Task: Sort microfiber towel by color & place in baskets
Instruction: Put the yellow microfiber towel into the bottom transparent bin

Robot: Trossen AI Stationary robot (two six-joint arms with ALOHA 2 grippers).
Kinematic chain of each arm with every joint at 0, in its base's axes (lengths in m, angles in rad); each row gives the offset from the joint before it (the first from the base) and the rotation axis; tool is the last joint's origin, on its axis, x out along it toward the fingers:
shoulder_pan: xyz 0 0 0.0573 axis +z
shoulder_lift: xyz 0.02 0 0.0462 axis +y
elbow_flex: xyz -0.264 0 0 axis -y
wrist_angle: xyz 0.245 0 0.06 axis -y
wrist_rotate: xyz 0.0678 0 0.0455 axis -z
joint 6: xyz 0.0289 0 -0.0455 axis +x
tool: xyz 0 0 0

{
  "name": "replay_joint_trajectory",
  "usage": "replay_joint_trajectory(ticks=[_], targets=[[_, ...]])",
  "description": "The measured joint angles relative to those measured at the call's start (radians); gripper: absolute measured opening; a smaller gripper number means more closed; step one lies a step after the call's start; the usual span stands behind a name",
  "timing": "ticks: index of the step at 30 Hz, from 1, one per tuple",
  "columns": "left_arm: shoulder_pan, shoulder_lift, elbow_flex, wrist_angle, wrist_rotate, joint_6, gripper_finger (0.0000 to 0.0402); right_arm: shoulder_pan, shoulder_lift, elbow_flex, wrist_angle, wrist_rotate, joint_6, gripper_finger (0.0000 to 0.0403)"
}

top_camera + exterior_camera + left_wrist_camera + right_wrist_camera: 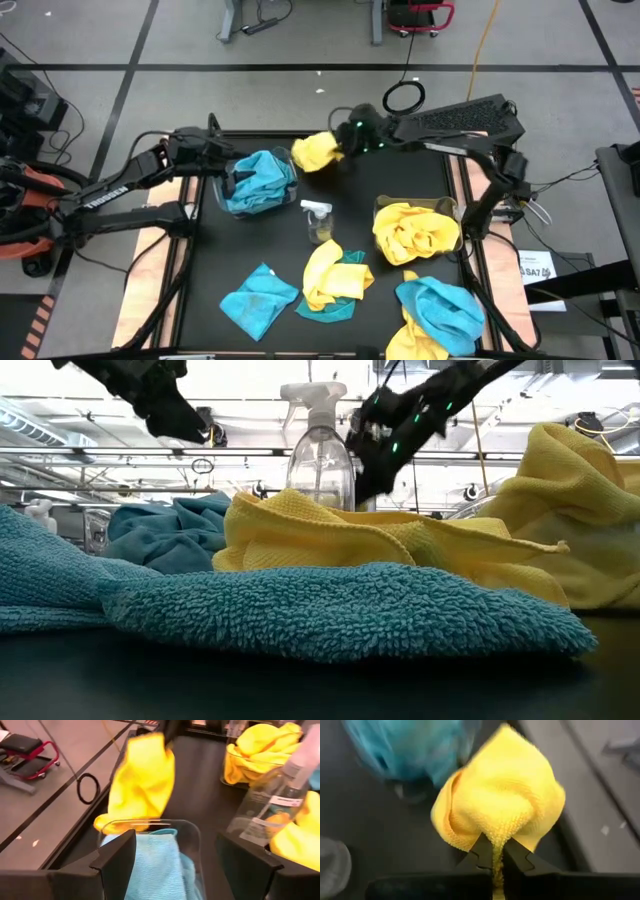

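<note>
Hanging from the right jaws, one yellow towel faced a long carry to its basket

Pinched shut on a fold of the yellow towel (500, 815), the right jaws (343, 142) held the cloth clear of the counter (400, 180) near its far edge, and the cloth drooped below them in a bunch with no clear long axis. Just beside it, toward the far left corner, stood the basket of blue towels (258, 182), which was the wrong colour for this cloth. The basket of yellow towels (415, 230) stood well apart from the jaws, toward the counter's right edge and nearer the front, on the right arm's own side. I judged the coming move to turn on that: a carry away from the blue basket and back toward the right edge.

The left jaws (222, 150) hovered at the blue basket's far side, spread wide and holding nothing; that arm was the nearer to the blue basket and the farther from the yellow one.

By count there were two baskets and one spray bottle (319, 220), which stood between them near the counter's middle. Loose on the counter's front half I could make out three blue towels and two yellow ones, overlapping in heaps, so that tally is approximate. How many lay in each basket could not be told.
</note>
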Motion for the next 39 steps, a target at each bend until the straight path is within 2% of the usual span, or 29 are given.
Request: replay_joint_trajectory(ticks=[10,20,32,39], targets=[[-0.110,0.000,-0.032,0.101,-0.001,-0.027,0.0274,0.032,-0.265,0.000,0.026,0.003,-0.040,0.0001],[-0.230,0.011,-0.043,0.162,-0.001,-0.053,0.0273,0.084,-0.482,0.001,-0.047,0.003,-0.065,0.0000],[-0.323,0.050,-0.043,0.201,-0.019,-0.055,0.0273,0.095,-0.741,0.002,-0.326,-0.007,-0.111,0.0000],[-0.354,0.086,-0.043,0.230,-0.041,-0.078,0.0273,0.095,-0.898,0.002,-0.457,-0.065,-0.119,0.0000]])
